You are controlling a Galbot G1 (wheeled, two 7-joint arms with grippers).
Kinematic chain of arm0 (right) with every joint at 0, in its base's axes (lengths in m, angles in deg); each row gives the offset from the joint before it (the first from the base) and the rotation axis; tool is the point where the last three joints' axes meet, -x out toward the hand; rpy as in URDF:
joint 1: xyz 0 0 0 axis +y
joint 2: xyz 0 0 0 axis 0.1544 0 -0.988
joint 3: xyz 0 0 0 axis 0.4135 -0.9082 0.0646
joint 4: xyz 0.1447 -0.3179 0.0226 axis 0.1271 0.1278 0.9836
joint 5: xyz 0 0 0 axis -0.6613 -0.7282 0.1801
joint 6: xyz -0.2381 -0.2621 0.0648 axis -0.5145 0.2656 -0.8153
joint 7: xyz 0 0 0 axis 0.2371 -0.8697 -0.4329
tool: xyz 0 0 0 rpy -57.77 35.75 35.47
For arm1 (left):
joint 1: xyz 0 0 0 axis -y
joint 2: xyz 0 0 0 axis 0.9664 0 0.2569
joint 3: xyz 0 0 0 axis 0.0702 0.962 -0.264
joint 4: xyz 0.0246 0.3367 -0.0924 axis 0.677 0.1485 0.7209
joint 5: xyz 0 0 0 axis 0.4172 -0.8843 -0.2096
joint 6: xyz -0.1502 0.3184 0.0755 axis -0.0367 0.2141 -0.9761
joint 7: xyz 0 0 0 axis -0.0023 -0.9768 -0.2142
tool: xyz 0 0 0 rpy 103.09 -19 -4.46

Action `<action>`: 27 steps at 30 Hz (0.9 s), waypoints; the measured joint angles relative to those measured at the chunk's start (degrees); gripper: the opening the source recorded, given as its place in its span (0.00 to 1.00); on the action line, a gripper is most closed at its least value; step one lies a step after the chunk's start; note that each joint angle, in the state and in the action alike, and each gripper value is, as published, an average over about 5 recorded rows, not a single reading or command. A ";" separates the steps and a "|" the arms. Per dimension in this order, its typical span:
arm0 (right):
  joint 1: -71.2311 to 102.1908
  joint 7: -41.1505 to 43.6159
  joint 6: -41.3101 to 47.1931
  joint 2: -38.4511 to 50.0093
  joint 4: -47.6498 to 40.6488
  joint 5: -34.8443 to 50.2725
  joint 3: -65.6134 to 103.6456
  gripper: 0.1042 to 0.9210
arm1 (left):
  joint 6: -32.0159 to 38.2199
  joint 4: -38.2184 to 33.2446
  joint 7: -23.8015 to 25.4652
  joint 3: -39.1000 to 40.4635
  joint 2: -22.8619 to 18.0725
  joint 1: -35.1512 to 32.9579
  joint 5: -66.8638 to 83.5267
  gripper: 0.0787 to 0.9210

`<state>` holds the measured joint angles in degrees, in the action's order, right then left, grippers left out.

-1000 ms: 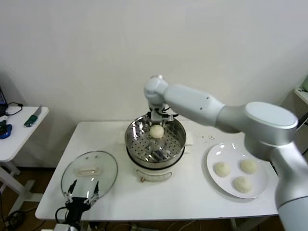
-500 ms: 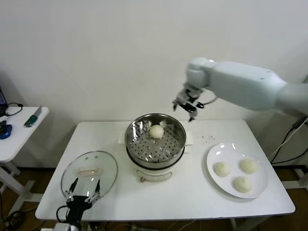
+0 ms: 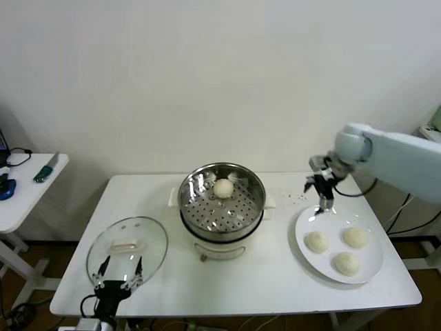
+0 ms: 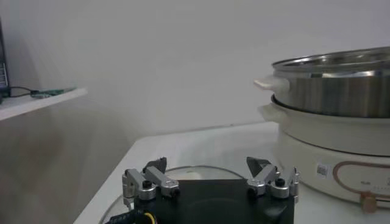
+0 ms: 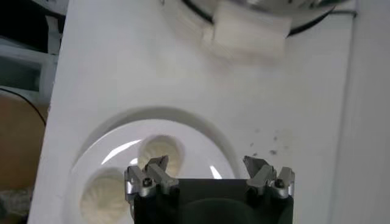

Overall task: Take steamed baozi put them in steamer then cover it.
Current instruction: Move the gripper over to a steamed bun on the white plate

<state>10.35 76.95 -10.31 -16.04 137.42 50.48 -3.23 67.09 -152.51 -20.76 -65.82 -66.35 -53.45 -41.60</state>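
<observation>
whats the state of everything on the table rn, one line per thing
steamer: uncovered, one baozi inside
baozi in steamer: resting on the perforated bottom, toward the back
three baozi on plate: not yet picked up
plate: flat on the table, right of the steamer
cover: off the steamer, lying on the table to its left
right gripper: open, empty, above the plate's far edge
left gripper: open, empty, by the cover's near edge

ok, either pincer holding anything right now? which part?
Nothing held. The right pincer is open and empty above the plate; the left pincer is open, parked over the cover without gripping it.
</observation>
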 measured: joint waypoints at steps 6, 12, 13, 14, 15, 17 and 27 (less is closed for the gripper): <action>6.96 -0.39 0.95 0.85 -1.86 -2.97 4.08 0.88 | -0.05 0.13 -0.19 -0.31 -0.34 -0.43 0.03 0.88; 12.33 -0.84 1.49 0.66 -3.61 -4.82 7.40 0.88 | 0.06 0.82 -0.33 -0.38 -0.57 -0.47 0.03 0.88; 13.09 -0.93 1.53 0.55 -3.92 -5.03 7.93 0.88 | 0.09 0.94 -0.35 -0.38 -0.60 -0.49 0.03 0.88; 13.79 -1.02 1.55 0.43 -4.22 -5.22 8.44 0.88 | 0.12 1.04 -0.36 -0.38 -0.62 -0.53 0.03 0.88; 14.46 -1.09 1.55 0.26 -4.56 -5.43 8.96 0.88 | 0.14 1.15 -0.37 -0.38 -0.63 -0.56 0.03 0.88; 15.65 -1.20 1.51 -0.13 -5.28 -5.84 9.95 0.88 | 0.18 1.36 -0.39 -0.38 -0.64 -0.58 0.03 0.88; 19.03 -1.27 1.04 -1.69 -7.76 -7.09 12.69 0.88 | 0.42 2.32 -0.41 -0.38 -0.63 -0.35 0.02 0.88</action>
<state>29.38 75.68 -9.26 -17.73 129.66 43.39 9.46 67.50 -150.19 -21.16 -66.20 -66.98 -53.80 -41.58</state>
